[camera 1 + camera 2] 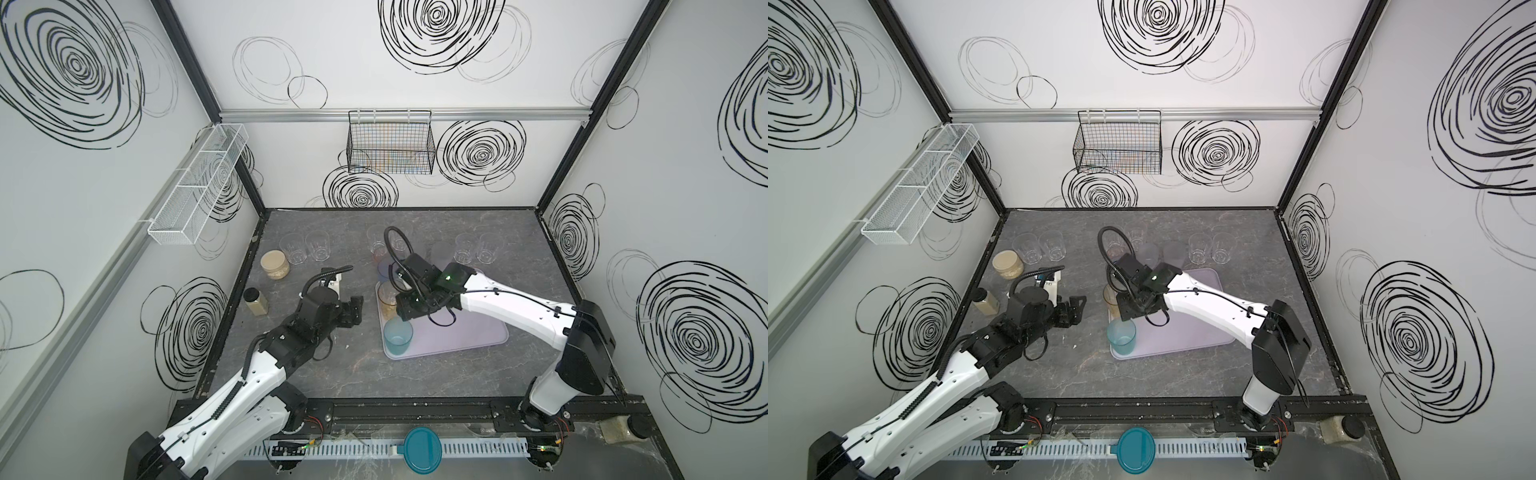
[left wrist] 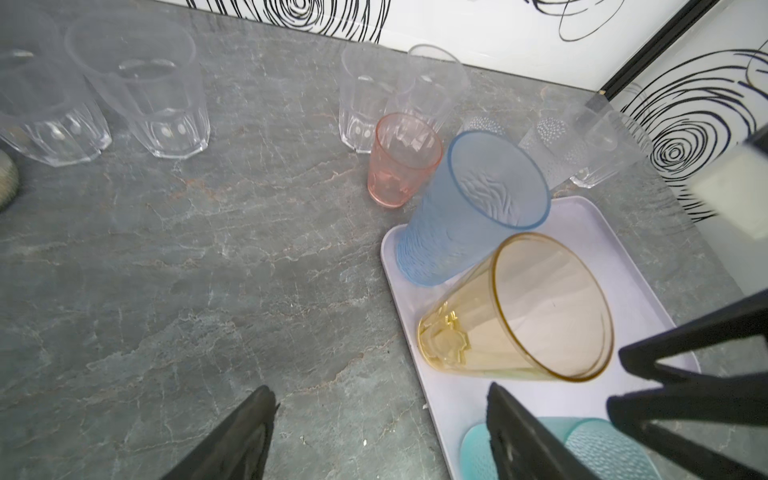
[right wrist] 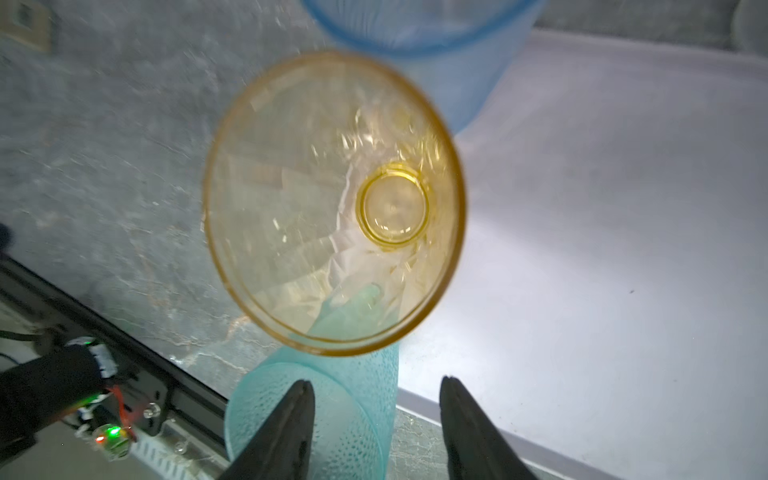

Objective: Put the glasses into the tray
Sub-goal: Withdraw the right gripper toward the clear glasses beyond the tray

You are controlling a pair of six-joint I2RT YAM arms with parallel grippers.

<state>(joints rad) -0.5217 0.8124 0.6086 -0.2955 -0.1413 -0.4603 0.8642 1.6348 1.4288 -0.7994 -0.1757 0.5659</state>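
The lilac tray (image 1: 469, 336) lies on the grey table (image 1: 332, 395), right of the middle in both top views. Three glasses stand in a row along its left edge: a blue glass (image 2: 478, 208) in the far corner, an amber glass (image 2: 519, 311) next to it, and a teal glass (image 1: 397, 336) in the near corner. The right gripper (image 3: 376, 384) hangs over this row, pointing down, with its two fingers spread apart and nothing between them. In the right wrist view the amber glass (image 3: 332, 203) stands free ahead of the fingertips, a little blurred, with its base on the tray (image 3: 602, 208). The teal glass (image 3: 311, 415) shows below the fingers. In the left wrist view those same fingers sit just beside the amber rim, and whether they touch it cannot be told. The left gripper (image 1: 355, 309) hovers over bare table just left of the tray, its fingers wide apart and empty. The other glasses stand on the table beyond the tray. A pink glass (image 2: 401, 160) is just off the far corner beside the blue one, with clear glasses (image 2: 365, 108) behind it and frosted glasses (image 2: 548, 141) near the tray's far edge. Two more clear ones stand toward the far left and two toward the far right. Two jars (image 1: 275, 264) of beige stuff stand at the table's left edge.
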